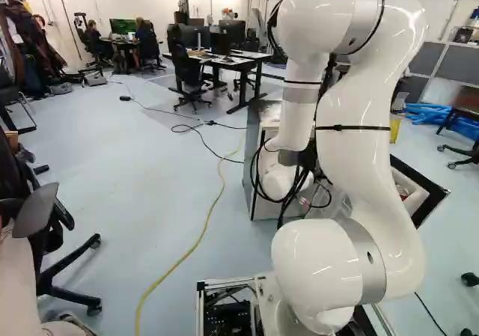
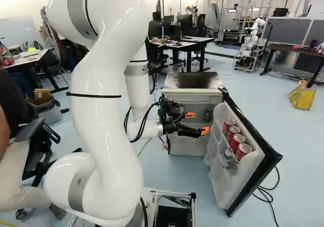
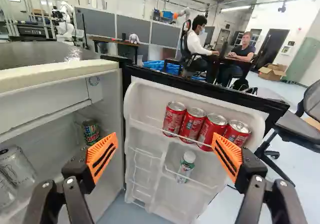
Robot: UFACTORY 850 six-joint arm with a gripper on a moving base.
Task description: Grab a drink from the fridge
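Big, glossy white robot arm (image 2: 109,110) looms right up front, and out at its end the black two-fingered gripper (image 2: 197,123) with ribbed orange pads (image 3: 101,156) is at the open fridge, hand released, fingers spread wide. Drinks are right there on the small, pale-fronted fridge (image 2: 190,91) and its white-lined, black-edged door (image 3: 200,88), which stands swung open. Look ahead of the gripper: four red metal cans (image 3: 192,124) line up in a row behind the rail of the door's upper shelf, one partly hidden behind an orange pad. Below them, a small green-labelled bottle with a white cap (image 3: 186,166) stands upright in the door. Over in the fridge's main compartment, we've got a dark can with green and red markings (image 3: 91,132) near the side wall, and silvery cans (image 3: 17,166) well apart from it, partly cut off.
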